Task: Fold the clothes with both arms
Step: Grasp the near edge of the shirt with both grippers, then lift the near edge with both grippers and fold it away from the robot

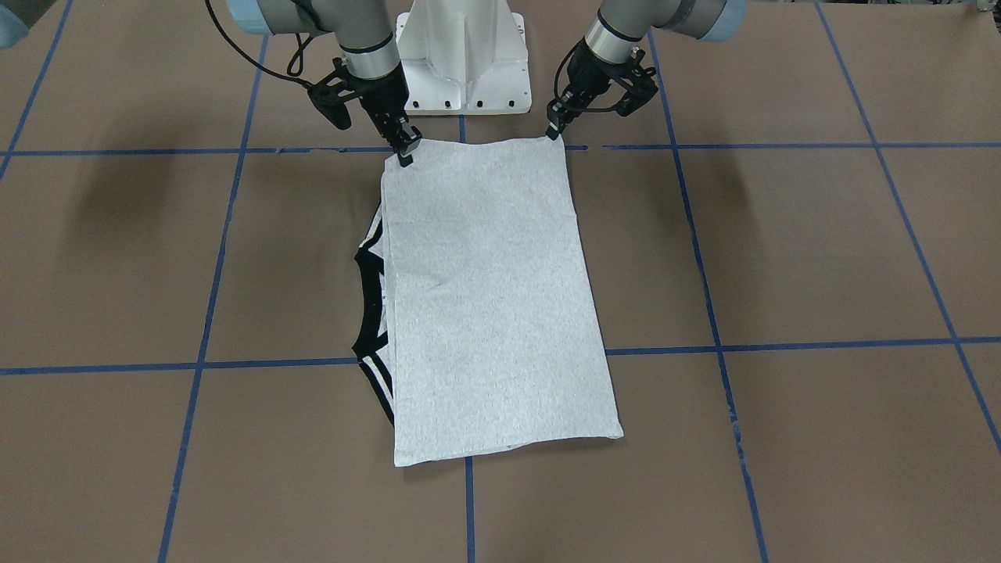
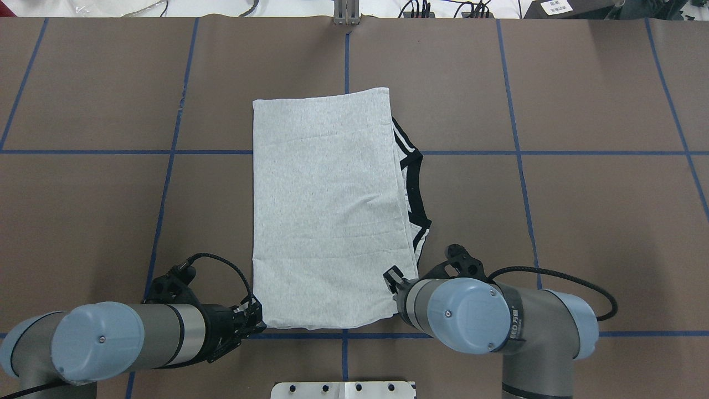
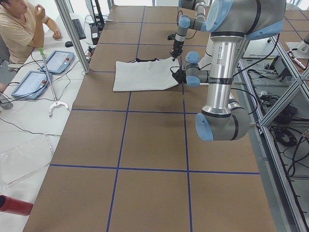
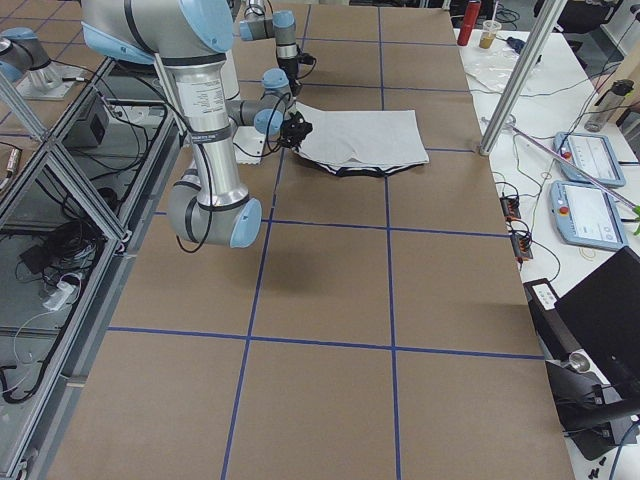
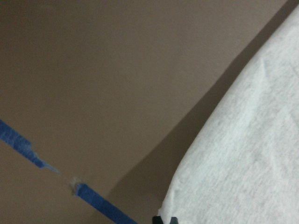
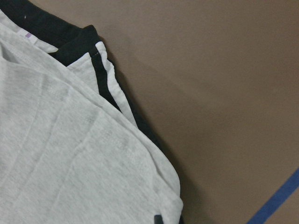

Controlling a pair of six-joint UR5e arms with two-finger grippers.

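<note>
The light grey T-shirt [image 1: 493, 297] [image 2: 324, 210] lies folded lengthwise in a long rectangle on the brown table. Its black collar [image 1: 366, 297] [image 2: 415, 188] and striped shoulders peek out along one long side; the print is hidden. My left gripper [image 1: 555, 133] [image 2: 253, 318] is shut on one corner of the shirt's end nearest the robot. My right gripper [image 1: 404, 150] [image 2: 392, 277] is shut on the other corner of that end, on the collar side. In the wrist views grey cloth [image 5: 247, 154] [image 6: 60, 154] reaches down to a dark fingertip at the bottom edge.
The white pedestal base [image 1: 461, 62] [image 2: 343, 389] stands just behind the shirt's near end. Blue tape lines [image 1: 469, 508] grid the table. A seated person [image 3: 19, 29], tablets and a metal post [image 3: 72, 34] are beyond the far side; a red cylinder [image 3: 14, 205] lies there too.
</note>
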